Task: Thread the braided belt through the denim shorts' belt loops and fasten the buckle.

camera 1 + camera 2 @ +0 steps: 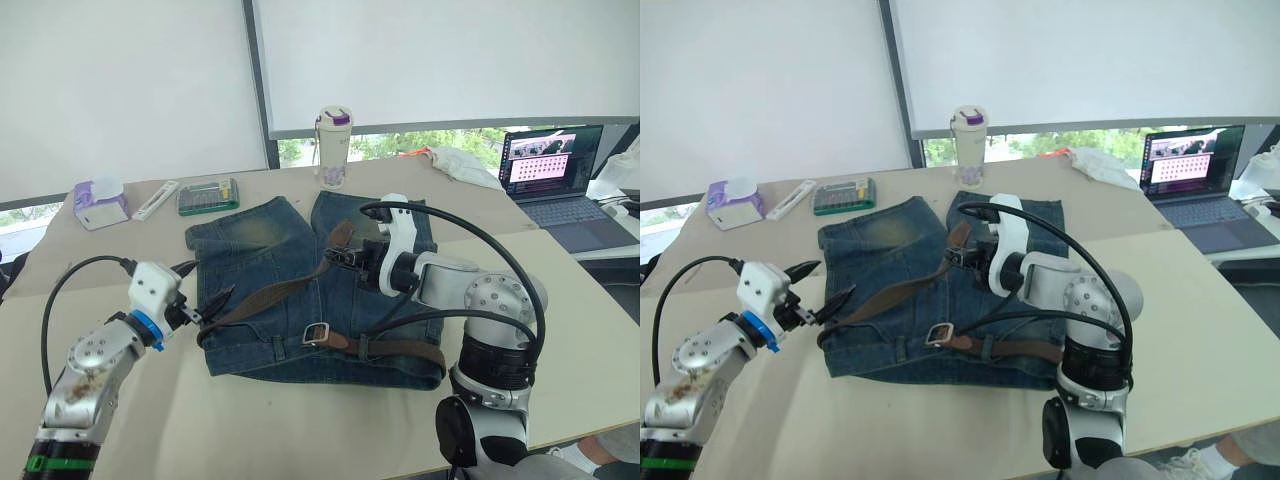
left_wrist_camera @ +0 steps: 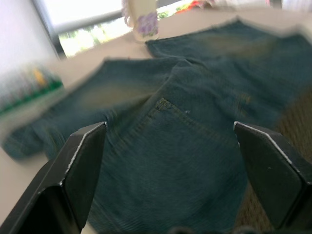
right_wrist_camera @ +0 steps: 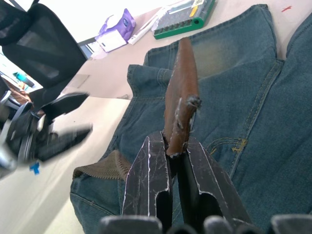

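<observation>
The denim shorts (image 1: 290,280) lie flat mid-table, waistband toward me. The braided belt (image 1: 270,295) runs from the waistband's left corner diagonally up across the shorts. Its worn reddish tip (image 3: 181,87) sticks up out of my right gripper (image 3: 173,146), which is shut on the strap over the right leg. The silver buckle (image 1: 316,333) lies on the waistband, and more belt (image 1: 400,349) continues to the right along it. My left gripper (image 1: 205,305) stands open just off the shorts' left waist corner, beside the belt's bend. The belt loops are too small to make out.
At the back stand a white bottle (image 1: 333,148), a green box (image 1: 208,196), a purple tissue box (image 1: 100,203) and a white cloth (image 1: 462,165). A laptop (image 1: 555,170) is open on the table at the far right. A black chair (image 3: 44,44) stands left of the table.
</observation>
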You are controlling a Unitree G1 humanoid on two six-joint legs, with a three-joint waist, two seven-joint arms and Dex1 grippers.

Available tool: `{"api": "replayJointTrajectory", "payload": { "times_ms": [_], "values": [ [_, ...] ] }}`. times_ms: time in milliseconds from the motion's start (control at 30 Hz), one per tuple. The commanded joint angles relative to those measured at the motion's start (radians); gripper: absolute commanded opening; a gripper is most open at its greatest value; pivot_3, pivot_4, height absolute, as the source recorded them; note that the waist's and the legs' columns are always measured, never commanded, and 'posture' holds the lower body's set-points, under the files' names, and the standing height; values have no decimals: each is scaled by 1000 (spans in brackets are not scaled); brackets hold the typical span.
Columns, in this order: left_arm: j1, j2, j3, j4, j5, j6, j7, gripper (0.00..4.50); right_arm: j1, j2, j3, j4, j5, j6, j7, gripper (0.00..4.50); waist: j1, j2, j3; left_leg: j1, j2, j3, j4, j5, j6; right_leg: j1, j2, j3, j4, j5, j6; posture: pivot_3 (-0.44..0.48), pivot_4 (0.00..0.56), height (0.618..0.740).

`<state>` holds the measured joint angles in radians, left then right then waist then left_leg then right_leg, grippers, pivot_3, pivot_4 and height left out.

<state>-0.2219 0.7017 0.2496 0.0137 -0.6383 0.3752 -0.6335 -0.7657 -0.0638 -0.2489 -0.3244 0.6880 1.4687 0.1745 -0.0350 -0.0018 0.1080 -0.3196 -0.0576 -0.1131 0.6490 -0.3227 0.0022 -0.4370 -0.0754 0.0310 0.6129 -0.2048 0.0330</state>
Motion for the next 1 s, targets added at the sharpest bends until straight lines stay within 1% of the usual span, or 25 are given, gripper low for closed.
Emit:
{"api": "replayJointTrajectory", "payload": {
  "times_ms": [33, 67, 133, 267, 367, 467, 600, 700, 833, 933, 1000],
  "values": [
    [-133, 23, 149, 83, -167, 209, 70, 4436, -11, -4, 3, -63, 34, -60, 33, 0, -5, 0, 0, 0, 0, 0, 0, 0, -1, 0, 0, 0, 0, 0, 0, 0, 150, 740],
    [-160, 26, 165, 101, -171, 233, 83, 4436, -12, -2, 6, -78, 50, -71, 48, 0, -7, 0, 0, 0, 0, 0, 0, 0, -1, 0, 0, -1, 0, 0, 0, 0, 150, 740],
    [-203, 25, 188, 130, -170, 264, 103, 4436, -20, 19, -15, -103, 95, -75, 65, 0, -12, 0, 0, 1, 0, 0, 0, 4, -8, 0, 0, -2, 0, 0, 0, 0, 150, 740],
    [-273, 12, 225, 170, -192, 316, 126, 4436, -50, 58, -99, -142, 228, -86, 70, 0, -14, 0, 0, 2, 0, 1, -1, 4, -8, 0, -1, -1, 0, 0, 0, 0, 150, 740],
    [-275, 12, 187, 132, -171, 315, 87, 4436, -58, 46, -141, -138, 288, -67, 41, 0, -11, 0, 0, 2, 0, 1, -1, 4, -8, -1, -1, -1, 0, 0, 0, 0, 150, 740],
    [-238, 31, 112, 29, -146, 296, -18, 4436, -40, 7, -133, -133, 300, -14, 10, 0, -4, 0, 0, 2, 0, 0, -1, 5, -8, -1, -2, -1, 0, 0, 0, 0, 150, 740],
    [-146, 91, -43, -171, -96, 231, -264, 4436, -4, -13, -110, -118, 288, 7, -40, 0, -6, 0, 0, 1, 0, 1, -2, 5, -8, 0, -2, 1, -1, 0, 0, 0, 150, 740],
    [-126, 123, -140, -220, 3, 125, -367, 4436, 0, -12, -102, -120, 301, 6, -58, 0, -8, 1, 0, 1, 1, 4, -4, 4, -8, -2, -2, 3, -1, 0, -1, 0, 150, 740],
    [-193, 98, -276, -248, 110, 4, -462, 4436, 0, -9, -79, -123, 299, 5, -78, 0, -3, 1, 0, 1, 2, 4, -4, 3, -6, -2, -1, 3, -1, 0, -1, 0, 150, 740],
    [-245, 58, -341, -215, 214, -109, -467, 4436, 2, -10, -65, -126, 300, 2, -90, 0, -1, 1, 0, 0, 1, 5, -4, 3, -6, -1, -1, 2, -1, 0, -1, 0, 150, 740],
    [-275, 27, -364, -187, 261, -158, -456, 4436, 4, -11, -57, -128, 299, 1, -97, 0, 1, 1, 0, 0, 1, 5, -4, 4, -6, -1, -2, 2, -2, 0, -1, 0, 150, 740]
  ]
}}
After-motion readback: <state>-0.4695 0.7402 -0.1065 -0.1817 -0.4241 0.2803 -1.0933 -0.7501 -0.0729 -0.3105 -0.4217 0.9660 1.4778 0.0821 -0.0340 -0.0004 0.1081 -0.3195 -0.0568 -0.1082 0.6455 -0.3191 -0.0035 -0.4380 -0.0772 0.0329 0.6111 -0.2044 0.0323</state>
